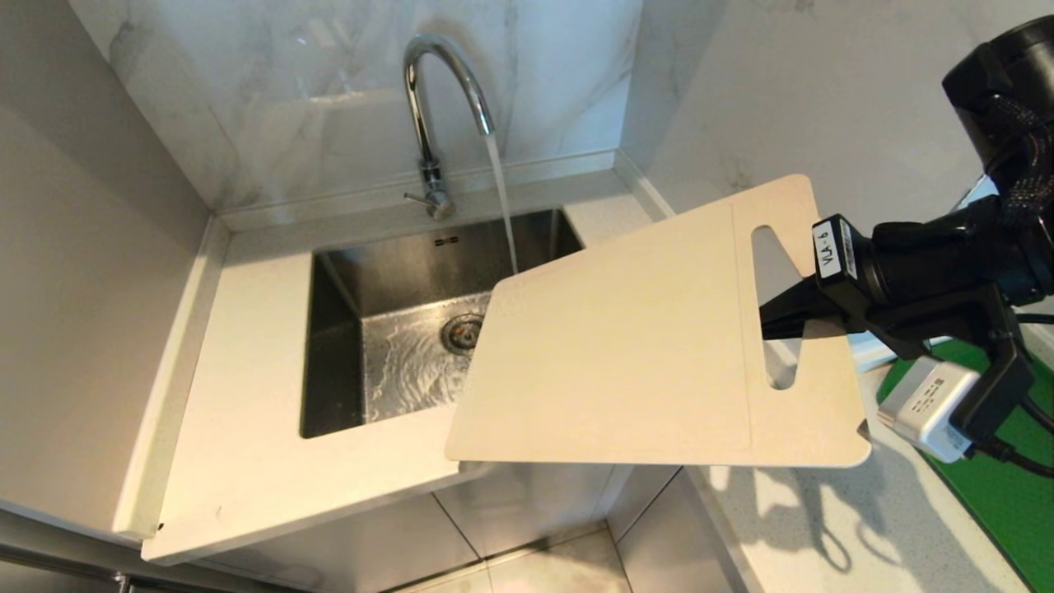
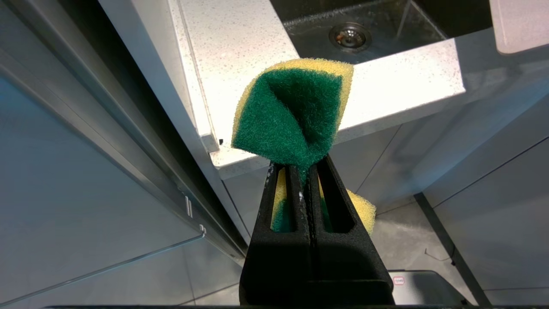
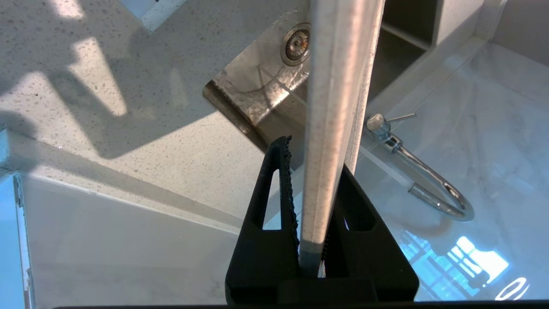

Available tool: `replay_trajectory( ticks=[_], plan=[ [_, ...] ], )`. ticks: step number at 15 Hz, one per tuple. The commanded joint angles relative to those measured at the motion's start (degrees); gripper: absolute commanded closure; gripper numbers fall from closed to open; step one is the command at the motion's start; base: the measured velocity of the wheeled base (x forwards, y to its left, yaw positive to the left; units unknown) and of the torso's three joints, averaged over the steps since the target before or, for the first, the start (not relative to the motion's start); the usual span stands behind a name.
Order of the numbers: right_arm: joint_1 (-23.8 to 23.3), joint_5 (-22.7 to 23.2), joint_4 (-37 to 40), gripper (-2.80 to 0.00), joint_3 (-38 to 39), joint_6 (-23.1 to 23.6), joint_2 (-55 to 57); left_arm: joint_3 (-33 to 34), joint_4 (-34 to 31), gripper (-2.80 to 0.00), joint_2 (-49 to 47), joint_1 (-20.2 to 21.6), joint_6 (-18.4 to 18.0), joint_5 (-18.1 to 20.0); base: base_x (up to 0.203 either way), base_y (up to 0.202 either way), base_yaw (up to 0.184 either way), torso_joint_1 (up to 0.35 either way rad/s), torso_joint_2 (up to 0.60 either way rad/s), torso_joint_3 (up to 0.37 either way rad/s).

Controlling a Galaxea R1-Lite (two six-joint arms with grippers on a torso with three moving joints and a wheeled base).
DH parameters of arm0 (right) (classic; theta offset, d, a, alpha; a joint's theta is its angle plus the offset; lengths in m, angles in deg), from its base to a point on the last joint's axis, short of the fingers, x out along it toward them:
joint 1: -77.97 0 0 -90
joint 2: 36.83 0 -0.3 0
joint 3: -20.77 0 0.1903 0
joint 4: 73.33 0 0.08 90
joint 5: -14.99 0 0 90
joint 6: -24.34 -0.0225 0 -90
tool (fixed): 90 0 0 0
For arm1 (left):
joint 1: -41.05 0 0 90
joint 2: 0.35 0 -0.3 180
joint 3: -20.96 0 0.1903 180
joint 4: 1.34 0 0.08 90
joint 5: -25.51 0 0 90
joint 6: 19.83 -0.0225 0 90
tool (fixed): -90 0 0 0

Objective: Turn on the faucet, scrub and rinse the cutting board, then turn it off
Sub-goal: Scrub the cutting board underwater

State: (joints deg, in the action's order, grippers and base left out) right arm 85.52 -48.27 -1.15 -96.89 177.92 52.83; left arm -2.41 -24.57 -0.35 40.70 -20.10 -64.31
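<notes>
My right gripper [image 1: 782, 321] clamps the cutting board [image 1: 626, 346] by its handle slot, above the sink's [image 1: 329, 346] right edge. Water runs from the faucet [image 1: 432, 99]. My left gripper [image 2: 306, 171], clamped on the sponge [image 2: 291, 111], should scrub it under the stream.

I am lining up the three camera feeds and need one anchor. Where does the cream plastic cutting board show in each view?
Head view: the cream plastic cutting board fills centre-right, jutting over the steel sink, its handle end held by the right gripper.
Left wrist view: only a pale corner at the upper right.
Right wrist view: seen edge-on, a pale strip running up the middle.
Shared landmark: the round sink drain.
</notes>
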Motion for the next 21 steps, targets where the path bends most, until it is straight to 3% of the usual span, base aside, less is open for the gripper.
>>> replay_trajectory(
  ticks=[1,15,21],
  plan=[
    [0.0,0.2,0.2,0.0,0.0,0.8,0.0,0.1,0.0,0.0,0.2,0.0,0.0,0.0,0.012,0.0,0.036,-0.002,0.0,0.007],
    [-0.2,0.1,0.2,0.0,1.6,0.9,-0.3,0.1,0.0,0.0,0.2,0.0,0.0,0.0,0.183,0.0,0.005,0.003,0.0,0.001],
    [-0.1,0.2,0.1,0.0,1.9,0.9,0.3,0.1,0.0,0.0,0.2,0.0,0.0,0.0,0.021,0.0,0.002,0.002,0.0,0.001]
  ],
)
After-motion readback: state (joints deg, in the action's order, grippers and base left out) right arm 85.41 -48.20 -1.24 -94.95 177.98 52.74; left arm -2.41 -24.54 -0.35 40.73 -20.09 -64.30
